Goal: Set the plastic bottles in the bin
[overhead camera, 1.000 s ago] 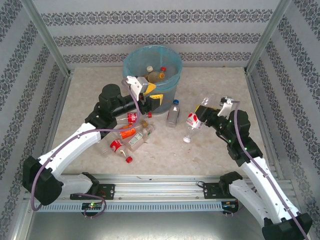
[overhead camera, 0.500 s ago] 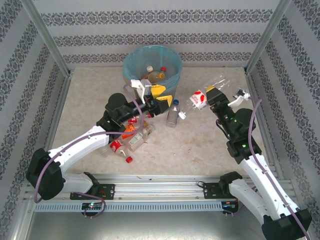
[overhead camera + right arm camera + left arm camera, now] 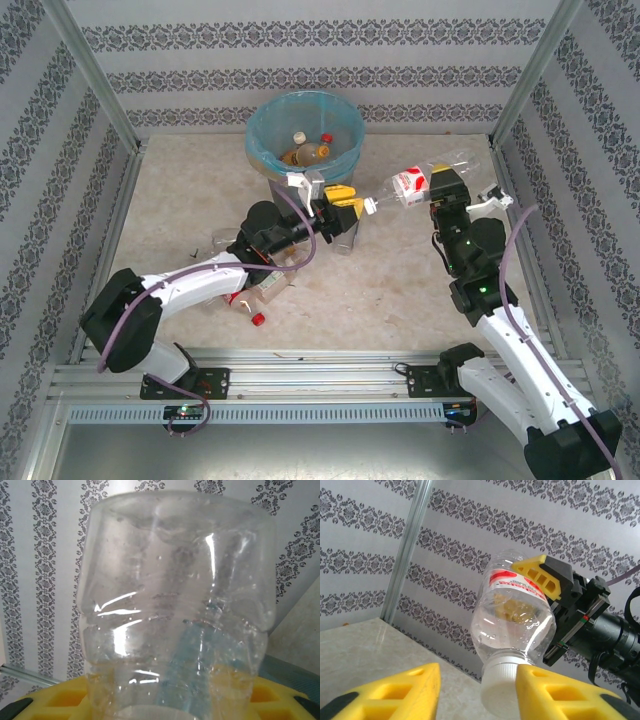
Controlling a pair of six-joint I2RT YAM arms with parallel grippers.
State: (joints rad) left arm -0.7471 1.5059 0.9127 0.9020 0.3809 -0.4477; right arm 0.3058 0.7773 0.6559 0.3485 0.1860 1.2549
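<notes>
A clear bottle with a red-and-white label [image 3: 408,186] is held off the table [image 3: 400,300] by the right claw [image 3: 438,186]. The yellow fingers [image 3: 50,702] of this claw are closed on the lower body of the bottle, and in the right wrist view the crumpled clear end is seen rising from between them. The bottle lies nearly level, and its white cap [image 3: 501,682] is pointed away from the right claw, toward the left claw [image 3: 345,199].

The jaws of the left claw are parted. In the left wrist view the cap is seen between its two yellow fingers, just beside one of them and clearly apart from the other, so nothing is gripped by this claw.

The bin [image 3: 256,140], lined with a light-blue bag, is found beyond the left claw toward the far wall, a little to the left and near to it. From the right claw it is well apart, to the left. Several bottles [image 3: 305,150] lie inside it. Another clear bottle [image 3: 345,238] stands on the table just on the near side of the left claw. A few more loose bottles [image 3: 262,285] lie behind that claw, under the left arm.
</notes>
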